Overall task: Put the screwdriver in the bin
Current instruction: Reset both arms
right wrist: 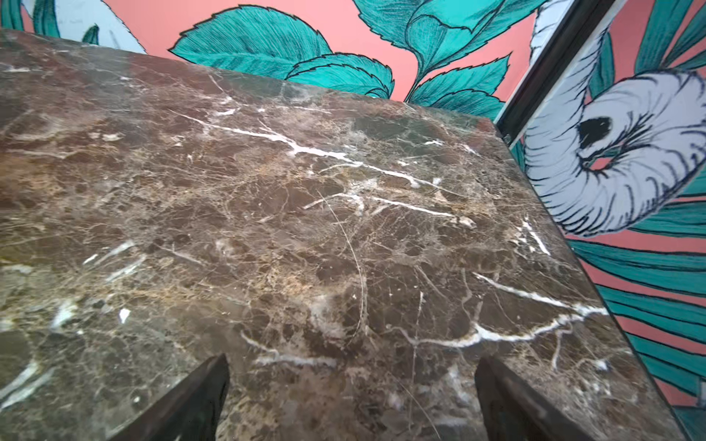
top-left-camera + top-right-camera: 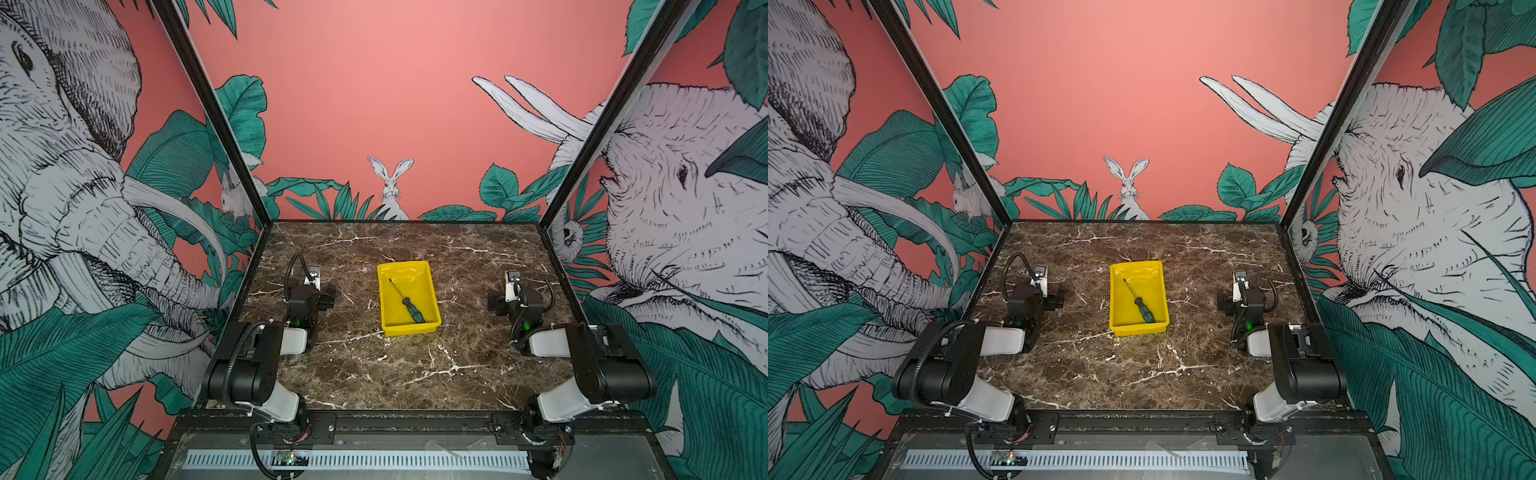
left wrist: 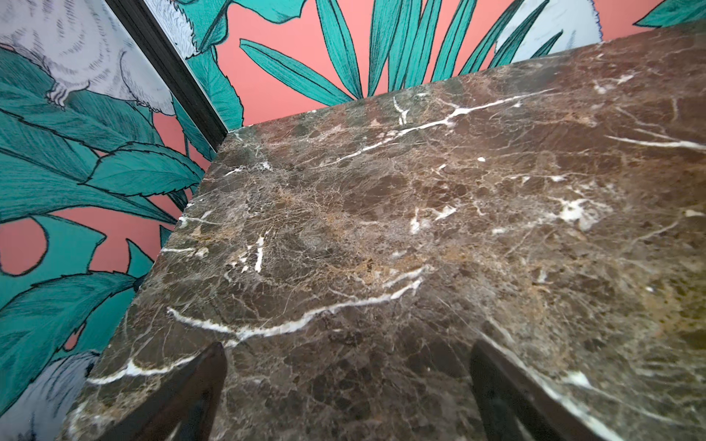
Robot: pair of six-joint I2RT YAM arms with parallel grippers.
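Screwdriver [image 2: 407, 301] lying diagonally inside the yellow bin [image 2: 409, 329], mid-table.
Both arms sit tucked near the side edges, well apart from the bin, so there's plenty of bare brown marble table [image 2: 374, 374] all around it. Left gripper [image 3: 345, 355] and right gripper [image 1: 353, 361] both have jaws spread wide, nothing in them, just marble underneath. Jungle-mural walls box in three sides.

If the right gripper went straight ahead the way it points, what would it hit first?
Probably bare marble tabletop; the right gripper, open, has nothing else ahead before the back wall. Tilt is unclear.
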